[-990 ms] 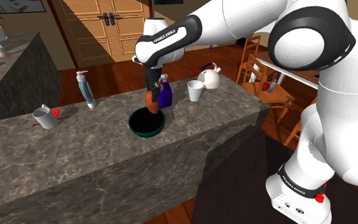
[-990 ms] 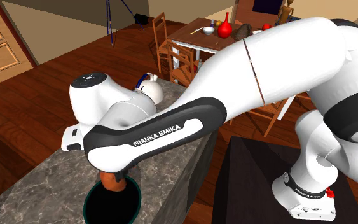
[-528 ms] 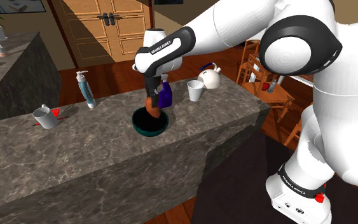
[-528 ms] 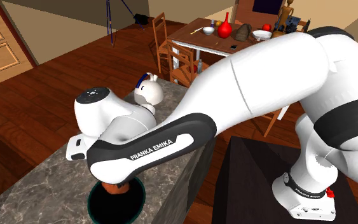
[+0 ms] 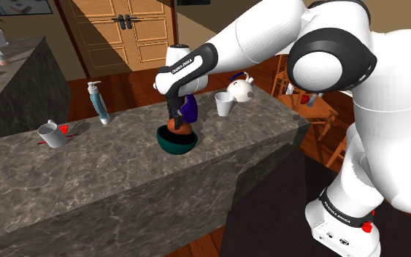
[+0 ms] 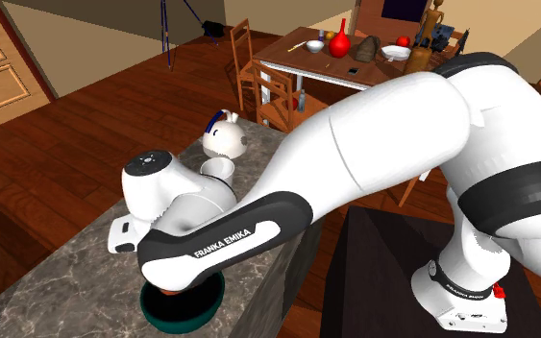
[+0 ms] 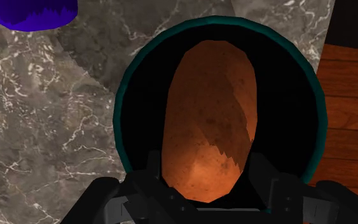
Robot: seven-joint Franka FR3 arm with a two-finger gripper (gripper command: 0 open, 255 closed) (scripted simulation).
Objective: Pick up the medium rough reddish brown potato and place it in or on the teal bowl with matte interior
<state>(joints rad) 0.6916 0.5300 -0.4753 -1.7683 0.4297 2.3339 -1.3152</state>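
Note:
The reddish brown potato (image 7: 209,121) hangs lengthwise inside the teal bowl (image 7: 123,95), whose interior is dark. My gripper (image 7: 206,188) is shut on the potato's near end, one black finger at each side. In the shoulder view the gripper (image 5: 174,118) points straight down into the bowl (image 5: 178,144) at mid-counter, and the potato (image 5: 177,126) shows just above the rim. From the second exterior view the forearm covers most of the bowl (image 6: 184,309). I cannot tell whether the potato touches the bowl's bottom.
A blue bottle (image 5: 190,109) stands right behind the bowl. A white cup (image 5: 225,104) and white teapot (image 5: 240,89) lie toward the shoulder view's right. A pump bottle (image 5: 98,102) and a metal mug (image 5: 49,133) stand to its left. The counter's edge runs close by the bowl (image 7: 346,114).
The gripper has come down with the potato, from above the bowl's rim to inside the bowl. The arm's elbow has swung lower and nearer the counter.

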